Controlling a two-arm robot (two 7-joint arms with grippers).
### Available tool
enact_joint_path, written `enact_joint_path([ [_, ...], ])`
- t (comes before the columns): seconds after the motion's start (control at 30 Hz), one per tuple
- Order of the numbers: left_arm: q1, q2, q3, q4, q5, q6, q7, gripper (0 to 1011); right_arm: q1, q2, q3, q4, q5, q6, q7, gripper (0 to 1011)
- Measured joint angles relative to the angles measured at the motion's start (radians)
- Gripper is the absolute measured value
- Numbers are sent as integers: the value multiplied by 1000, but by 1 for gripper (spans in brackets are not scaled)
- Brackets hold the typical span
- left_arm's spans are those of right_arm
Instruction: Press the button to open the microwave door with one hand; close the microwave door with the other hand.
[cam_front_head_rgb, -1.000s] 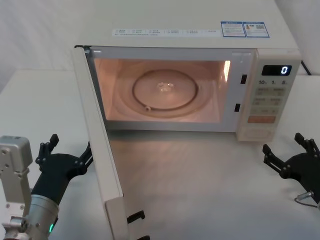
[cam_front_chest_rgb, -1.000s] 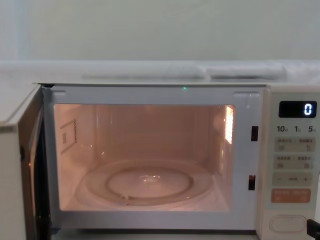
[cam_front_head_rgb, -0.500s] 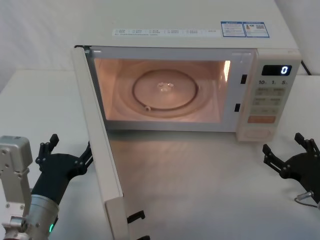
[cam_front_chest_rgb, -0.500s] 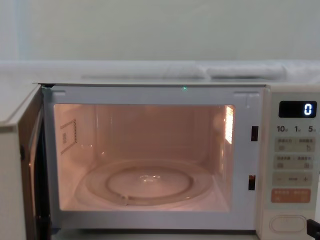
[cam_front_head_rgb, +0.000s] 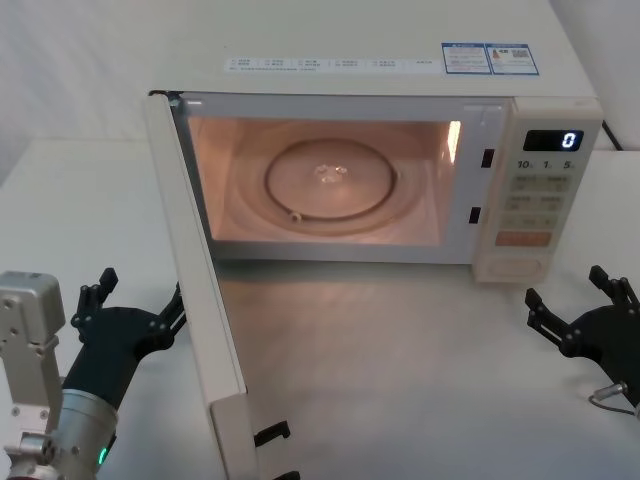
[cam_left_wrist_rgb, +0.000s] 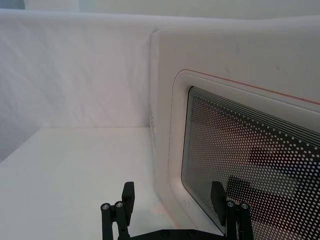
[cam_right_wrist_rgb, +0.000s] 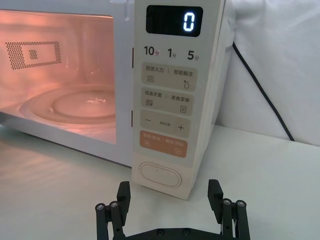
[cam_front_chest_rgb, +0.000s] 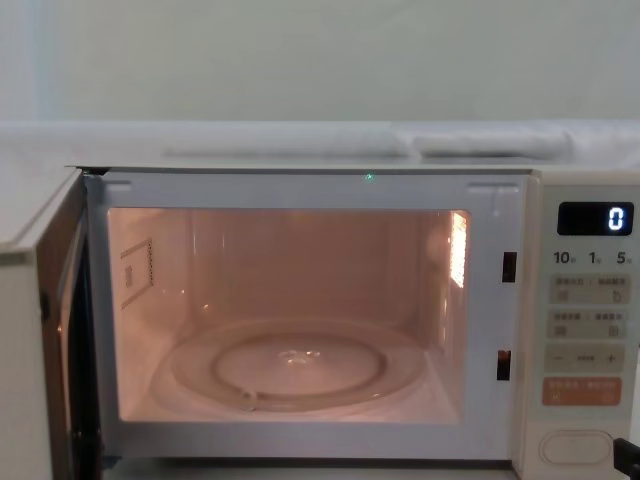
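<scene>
The microwave door (cam_front_head_rgb: 195, 290) stands swung wide open from its left hinge, its long edge reaching toward the robot, away from the lit microwave (cam_front_head_rgb: 400, 150) on the desk (cam_front_head_rgb: 400, 360). The left pincer (cam_front_head_rgb: 130, 318), fingers spread, sits just outside it; pushing flat on the outer face near the free edge should close it. The right pincer (cam_front_head_rgb: 585, 318) rests open near the keypad.

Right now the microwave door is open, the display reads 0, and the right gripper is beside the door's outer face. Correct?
Not quite: the left gripper is beside the outer face of the door, as the head view shows. The right gripper waits before the panel. Door open and display at 0 are right.
</scene>
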Motion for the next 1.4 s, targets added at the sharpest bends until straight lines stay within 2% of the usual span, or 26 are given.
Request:
enact_joint_path([
  [0.77, 0, 0, 0, 0, 0, 0, 0, 979, 0, 0, 0, 0, 0, 0, 0, 1002],
  [1.03, 0, 0, 0, 0, 0, 0, 0, 795, 0, 0, 0, 0, 0, 0, 0, 1002],
  [1.07, 0, 0, 0, 0, 0, 0, 0, 738, 0, 0, 0, 0, 0, 0, 0, 1002],
  [1.13, 0, 0, 0, 0, 0, 0, 0, 710, 0, 0, 0, 0, 0, 0, 0, 1002],
  [1.27, 0, 0, 0, 0, 0, 0, 0, 561, 0, 0, 0, 0, 0, 0, 0, 1002],
  [1.3, 0, 0, 0, 0, 0, 0, 0, 561, 0, 0, 0, 0, 0, 0, 0, 1002],
  [1.37, 0, 0, 0, 0, 0, 0, 0, 452, 0, 0, 0, 0, 0, 0, 0, 1002],
  [1.4, 0, 0, 0, 0, 0, 0, 0, 433, 0, 0, 0, 0, 0, 0, 0, 1002],
])
